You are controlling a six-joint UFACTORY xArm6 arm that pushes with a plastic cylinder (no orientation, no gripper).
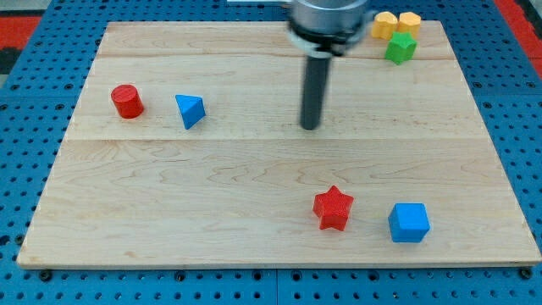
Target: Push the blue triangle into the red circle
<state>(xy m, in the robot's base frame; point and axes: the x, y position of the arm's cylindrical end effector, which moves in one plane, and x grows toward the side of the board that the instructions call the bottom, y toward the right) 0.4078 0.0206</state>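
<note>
Blue cube [409, 222]: nearest the view's bottom, at right, just beside the red star [333, 207]; both lie well apart from our work.
Bench [169, 220]: bare wood carries every block; we see no containers, so nothing is held in any.
Tip [311, 126]: our tip is moving over mid-bench, well to the right of the blue triangle [190, 110], touching no block.
Gripper: we have none, only a rod, so there is nothing to open or close.
Triangle: lies near the red circle [127, 101], just to its right, with a gap between.
Risk: we judge that an off-centre push on a slanted face could spin the triangle past the circle; a hard push could roll the circle toward the left edge.
Far corner: the green block [400, 47] and two yellow blocks [396, 24] cluster at top right.
</note>
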